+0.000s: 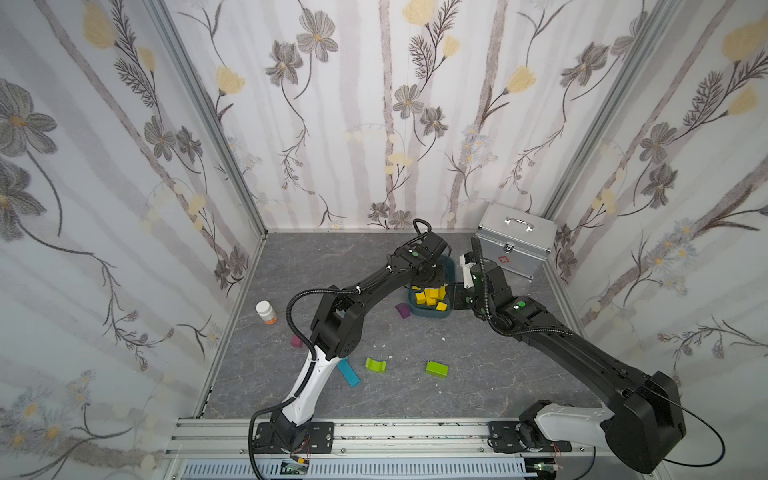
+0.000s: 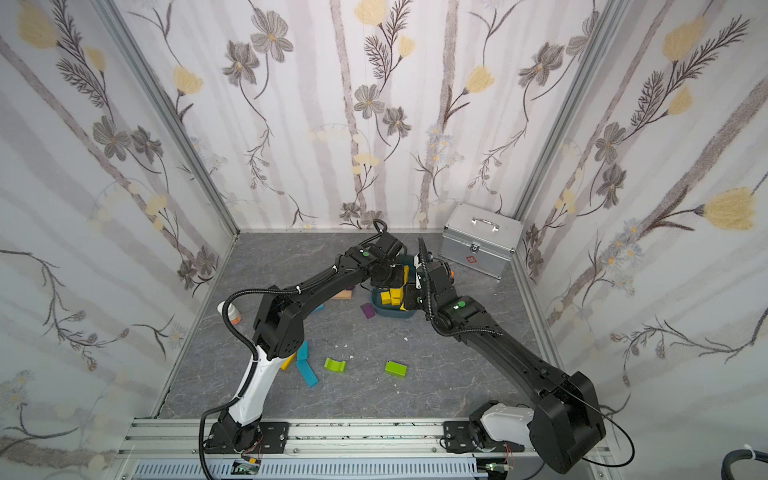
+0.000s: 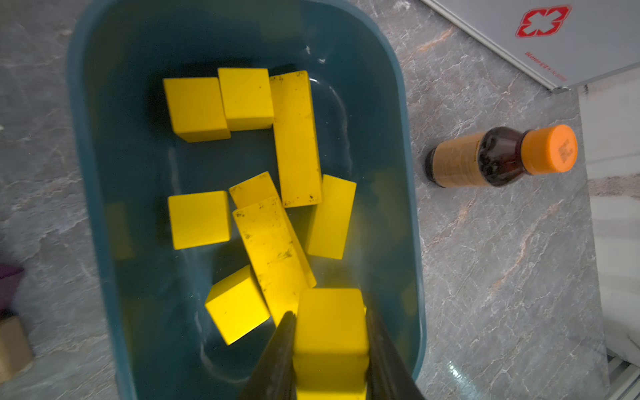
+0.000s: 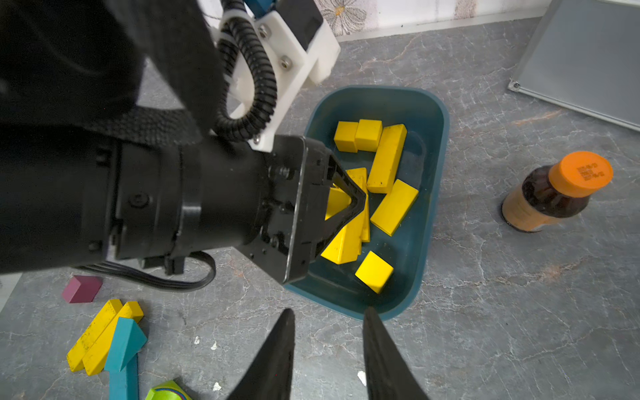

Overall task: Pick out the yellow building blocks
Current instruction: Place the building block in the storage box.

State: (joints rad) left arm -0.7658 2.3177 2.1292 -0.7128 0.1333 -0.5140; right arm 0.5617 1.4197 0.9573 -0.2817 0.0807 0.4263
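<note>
Yellow building blocks [image 3: 296, 138] inside rim of teal bin [image 3: 414, 207]

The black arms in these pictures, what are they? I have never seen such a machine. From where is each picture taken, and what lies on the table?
They are two robot arms fixed on a rail. Two pictures look down from a camera above; the other two come from a camera on each wrist. The left arm holds a yellow block in its jaws over a blue bin with more yellow blocks inside. The right arm has open, empty jaws. On the table: two yellow bars, green blocks, a brown bottle and a silver case.
</note>
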